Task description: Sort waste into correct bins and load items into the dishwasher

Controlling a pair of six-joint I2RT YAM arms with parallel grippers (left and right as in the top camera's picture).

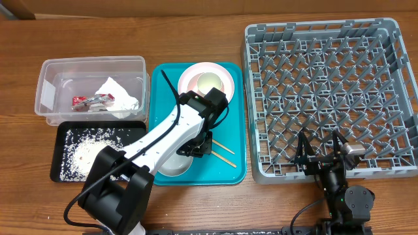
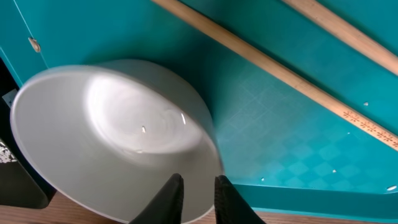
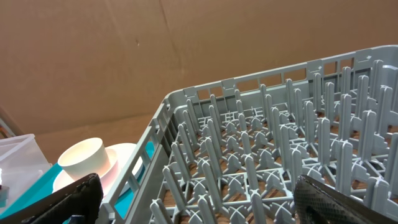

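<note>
left fingers (image 2: 171, 198): narrow gap, bowl (image 2: 112, 130) rim sits between them; cannot tell if pinching or only straddling
right fingers (image 3: 329, 200): spread wide, empty, at near wall of rack (image 1: 330, 98)
bowl place: near-left corner of teal tray (image 1: 235, 117), upright, blurred in wrist view; rack is well to the right
waste: napkin (image 1: 117, 94) and wrapper (image 1: 91, 100) in tub (image 1: 49, 72), rice (image 1: 81, 153) in black tray (image 1: 62, 130); loose rice grains on teal tray
risk, slip: hold on a thin slick rim looks weak; bowl may drop back on teal tray or onto desk (image 1: 196, 32)
risk, swing: bowl would hang off one side of the fingers, so it likely twists on lift
risk, chopsticks (image 2: 273, 71): they lie just right of bowl; a dragged bowl or low arm could push them off teal tray
risk, cup (image 3: 84, 160): stands on plate (image 1: 189, 79) at far end; a wide arm swing could tip it
risk, clash: right fingers wait where bowl would enter rack; both arms could meet there
risk, seating: bowl set flat on pegs may rock or slide out
</note>
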